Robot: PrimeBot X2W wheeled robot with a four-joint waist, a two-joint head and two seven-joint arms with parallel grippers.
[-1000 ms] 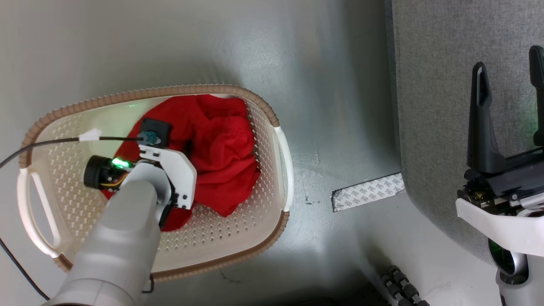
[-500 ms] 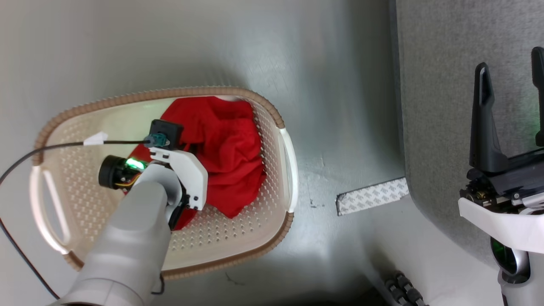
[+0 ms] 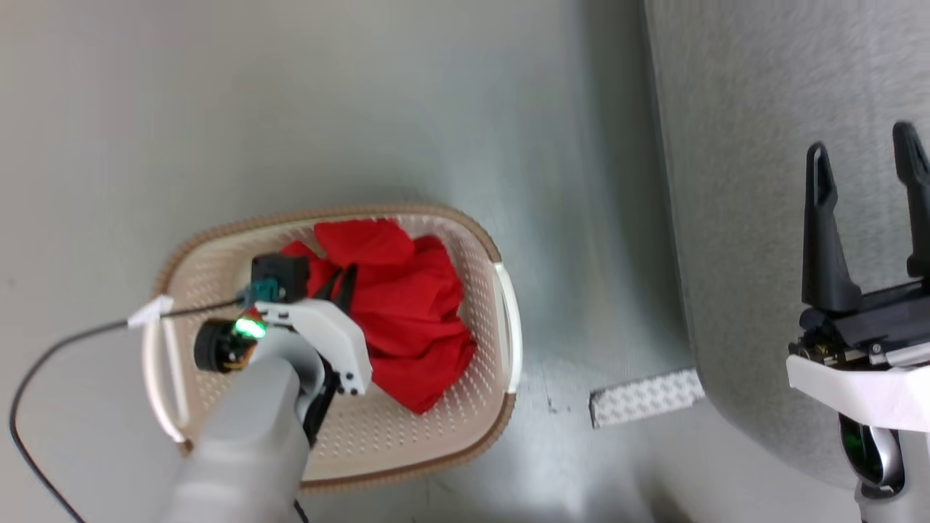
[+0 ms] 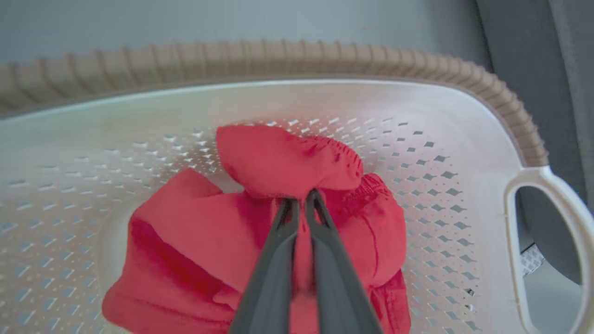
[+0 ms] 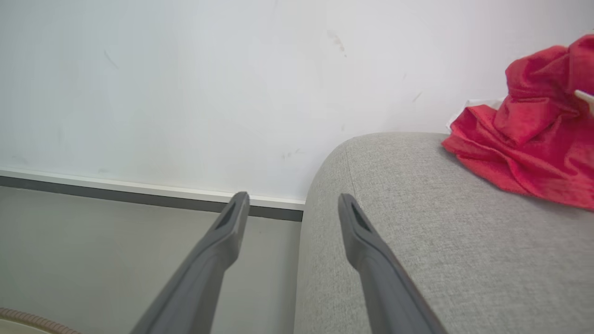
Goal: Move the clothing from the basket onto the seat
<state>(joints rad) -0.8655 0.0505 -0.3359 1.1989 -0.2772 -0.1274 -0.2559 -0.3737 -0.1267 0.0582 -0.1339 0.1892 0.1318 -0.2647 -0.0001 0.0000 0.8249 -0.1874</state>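
The left gripper (image 4: pixel 299 197) reaches down into the oval cream-white perforated plastic basket (image 3: pixel 328 213) with the brown woven-look rim. Its two dark fingers are pressed almost together, with a fold of the soft bright red fabric clothing (image 4: pixel 195 241) pinched between them. The rest of that clothing lies crumpled in the basket, towards its right and far side. The large grey fabric-upholstered seat (image 3: pixel 763 181) lies to the right of the basket, across a strip of grey floor (image 3: pixel 363 109). The carry probably has to go up over the rim and then rightwards. The right gripper (image 3: pixel 861 138) hovers over the seat's left edge, its fingers spread wide and empty. It is nearer the seat, but the left one has the load. A second red garment (image 5: pixel 533 148) already rests on the seat.
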